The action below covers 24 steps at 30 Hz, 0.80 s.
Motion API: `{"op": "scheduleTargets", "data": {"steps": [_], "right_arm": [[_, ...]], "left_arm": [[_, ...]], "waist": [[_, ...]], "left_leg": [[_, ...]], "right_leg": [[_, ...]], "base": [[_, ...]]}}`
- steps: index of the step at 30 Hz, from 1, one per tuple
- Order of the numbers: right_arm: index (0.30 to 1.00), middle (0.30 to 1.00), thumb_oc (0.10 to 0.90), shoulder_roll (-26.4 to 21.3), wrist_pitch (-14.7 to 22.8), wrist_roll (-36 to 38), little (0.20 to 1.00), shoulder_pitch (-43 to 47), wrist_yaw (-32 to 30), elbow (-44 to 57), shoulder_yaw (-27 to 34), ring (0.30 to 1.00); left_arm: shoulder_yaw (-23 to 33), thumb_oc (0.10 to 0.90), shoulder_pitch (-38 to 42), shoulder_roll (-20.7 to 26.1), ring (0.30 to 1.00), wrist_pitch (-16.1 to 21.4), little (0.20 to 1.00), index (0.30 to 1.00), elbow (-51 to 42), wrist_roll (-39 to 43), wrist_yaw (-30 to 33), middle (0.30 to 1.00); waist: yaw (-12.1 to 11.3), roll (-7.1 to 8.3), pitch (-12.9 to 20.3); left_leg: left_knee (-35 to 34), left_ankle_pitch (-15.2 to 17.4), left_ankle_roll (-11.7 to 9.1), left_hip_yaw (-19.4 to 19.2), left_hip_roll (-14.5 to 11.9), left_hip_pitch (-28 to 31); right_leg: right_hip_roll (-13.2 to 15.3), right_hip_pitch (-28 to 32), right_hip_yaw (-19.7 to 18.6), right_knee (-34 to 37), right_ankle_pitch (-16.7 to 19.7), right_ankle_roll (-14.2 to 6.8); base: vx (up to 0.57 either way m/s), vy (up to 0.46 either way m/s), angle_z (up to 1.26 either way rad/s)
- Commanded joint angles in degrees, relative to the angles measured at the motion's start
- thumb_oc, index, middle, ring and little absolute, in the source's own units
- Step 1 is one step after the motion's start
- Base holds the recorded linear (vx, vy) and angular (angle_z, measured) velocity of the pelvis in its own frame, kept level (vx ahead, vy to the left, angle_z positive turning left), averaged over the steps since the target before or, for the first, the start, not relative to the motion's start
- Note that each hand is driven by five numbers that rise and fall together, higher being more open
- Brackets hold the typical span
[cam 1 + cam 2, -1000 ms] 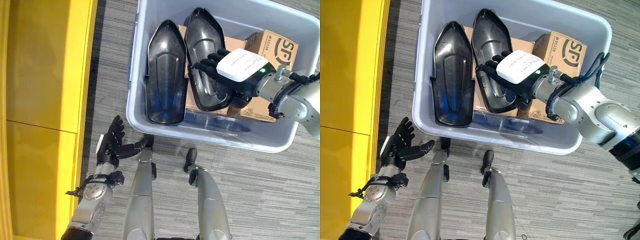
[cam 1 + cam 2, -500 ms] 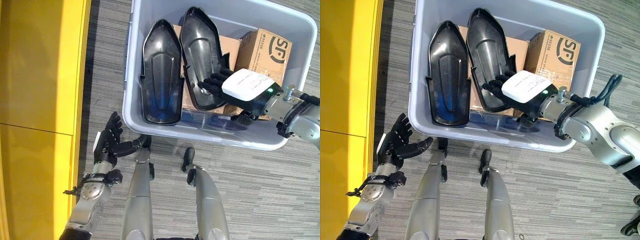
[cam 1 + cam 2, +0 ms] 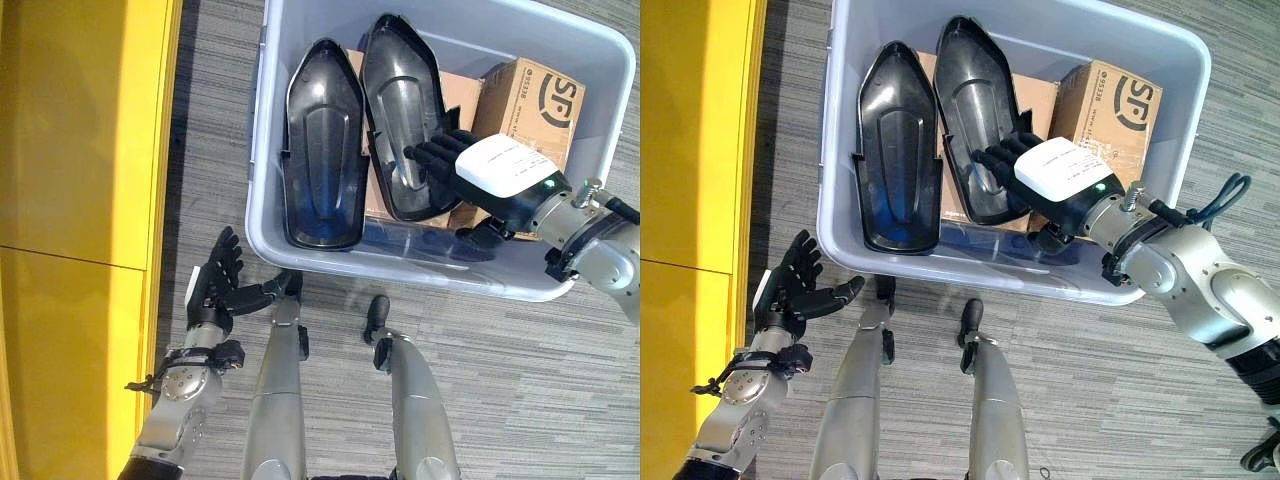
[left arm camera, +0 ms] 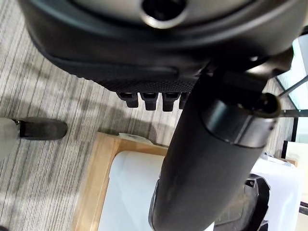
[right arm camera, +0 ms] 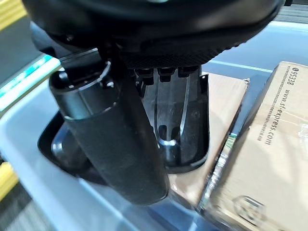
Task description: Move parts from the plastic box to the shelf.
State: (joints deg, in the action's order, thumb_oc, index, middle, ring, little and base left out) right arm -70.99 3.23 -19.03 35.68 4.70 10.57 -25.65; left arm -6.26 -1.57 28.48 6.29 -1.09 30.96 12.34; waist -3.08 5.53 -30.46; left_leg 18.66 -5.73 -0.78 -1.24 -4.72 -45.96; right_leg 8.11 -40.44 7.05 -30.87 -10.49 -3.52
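Two long black moulded parts lie side by side in the grey plastic box [image 3: 262, 236]. The left part [image 3: 321, 150] rests against the box's left wall. The right part [image 3: 398, 110] leans on flat cardboard. My right hand [image 3: 500, 170] reaches in from the right, open, its straight fingers [image 3: 1002, 158] spread over the near end of the right part; I cannot tell whether they touch it. In the right wrist view the thumb [image 5: 111, 140] stands apart from the fingers [image 5: 163, 73], with that part [image 5: 185, 126] just past them. My left hand [image 3: 214, 291] hovers open over the floor by the box's near left corner.
The yellow shelf surface [image 3: 75, 150] runs along the left, a strip of grey carpet [image 3: 210, 120] between it and the box. A printed cardboard carton [image 3: 535, 88] stands in the box's right end, close beside my right hand. A flat brown carton [image 3: 468, 88] lies under the parts.
My right hand drew back toward the box's near wall, then edged forward again over the right part's near end. The view shifted slightly. The left hand stayed in place.
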Motion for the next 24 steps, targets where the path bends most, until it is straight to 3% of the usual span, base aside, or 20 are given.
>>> {"op": "scheduleTargets", "data": {"steps": [1,15,24], "right_arm": [[1.0,1.0,0.9,-0.1,-0.2,-0.7,1.0,4.7,-4.9,-0.6,4.9,1.0],[1.0,1.0,0.9,8.2,-1.4,-3.6,1.0,3.6,-8.1,-1.4,6.6,1.0],[1.0,1.0,0.9,10.2,-1.6,-4.2,1.0,2.6,-8.0,-2.1,6.3,1.0]], "left_arm": [[1.6,0.9,-2.6,1.1,1.0,3.1,1.0,1.0,-6.1,-2.2,0.9,1.0],[1.0,0.9,-2.1,0.2,1.0,3.2,1.0,1.0,-6.0,-2.5,2.1,1.0],[1.0,0.9,-1.9,-0.3,1.0,3.3,1.0,1.0,-6.0,-2.7,2.4,1.0]], "waist": [[-0.7,-0.52,0.7],[-1.0,-1.04,0.7],[-1.1,-1.12,0.7]], "left_leg": [[6.9,7.2,-3.6,1.6,-5.5,0.2],[7.5,7.4,-3.1,1.7,-5.1,-1.1],[7.9,7.5,-2.9,2.0,-4.8,-1.9]], "right_leg": [[3.4,8.4,-1.7,7.2,3.7,-4.0],[3.4,7.4,-1.7,6.7,3.5,-3.8],[3.5,6.9,-1.6,6.3,3.4,-3.7]], "base": [[0.0,0.0,0.0],[0.0,0.0,0.0],[0.0,0.0,0.0]]}}
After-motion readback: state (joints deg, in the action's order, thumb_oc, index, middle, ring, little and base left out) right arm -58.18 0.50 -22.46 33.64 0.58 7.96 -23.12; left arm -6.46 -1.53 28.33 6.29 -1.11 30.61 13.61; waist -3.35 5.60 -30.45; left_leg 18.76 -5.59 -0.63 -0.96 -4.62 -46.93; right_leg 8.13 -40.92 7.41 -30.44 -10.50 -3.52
